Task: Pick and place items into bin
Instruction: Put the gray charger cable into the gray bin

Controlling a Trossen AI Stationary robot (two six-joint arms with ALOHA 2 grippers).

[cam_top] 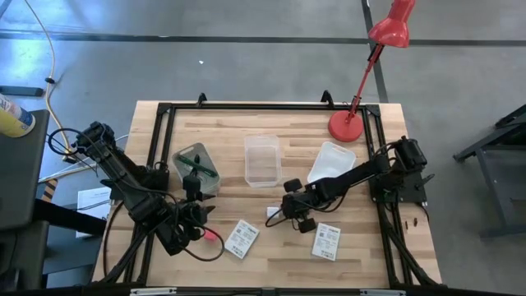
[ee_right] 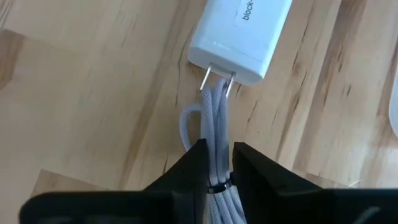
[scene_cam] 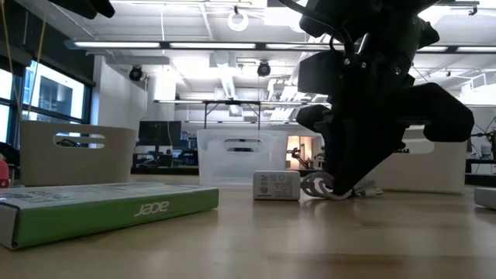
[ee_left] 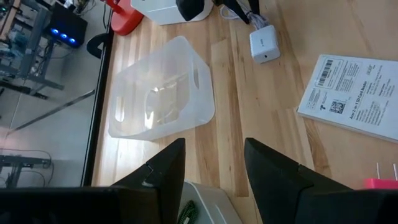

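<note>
White cord (ee_right: pixel 216 134), bundled and lying on the bench (cam_top: pixel 279 255) beside its white charger block (ee_right: pixel 242 34), is pinched between the right pincer (ee_right: pixel 217 168), whose fingers are clenched on the loops just behind the plug prongs. The charger sits near the bench's middle, in front of the clear bin (cam_top: pixel 263 159). To do this lift well, the grip should probably hold several strands at once, rise slowly so the block hangs without swinging, then carry to the bin and lower before letting go. The left pincer (ee_left: pixel 214 163) waits released near the green-stick tub (cam_top: pixel 196 168), packets (cam_top: pixel 242 238) untouched.
</note>
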